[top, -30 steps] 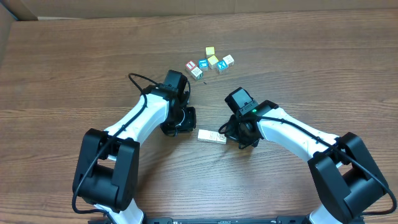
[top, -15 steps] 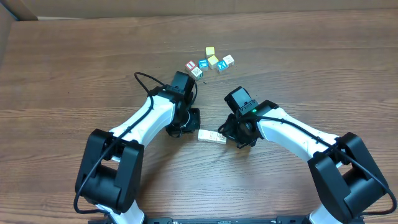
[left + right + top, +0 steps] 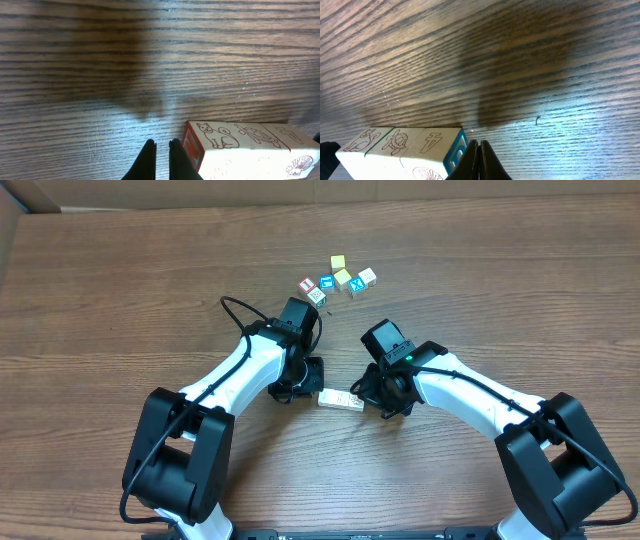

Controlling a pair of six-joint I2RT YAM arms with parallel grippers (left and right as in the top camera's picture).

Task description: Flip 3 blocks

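Both the left claw [image 3: 161, 161] and right claw [image 3: 478, 161], shut empty, flank the blocks [image 3: 340, 400] on the wood-grain table [image 3: 120, 280].

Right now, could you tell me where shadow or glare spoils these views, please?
Overhead view: even light, sharp, only soft shadows. Left wrist: a dark shadow across the upper table, pale sheen lower down; the row of blocks is crisp. Right wrist: a shadow patch upper right, bluish glare lower right, blocks legible.

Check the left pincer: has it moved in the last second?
Yes. The left pincer has slid sideways toward the row of blocks, which has stayed put in the overhead view; the gap between them has narrowed.
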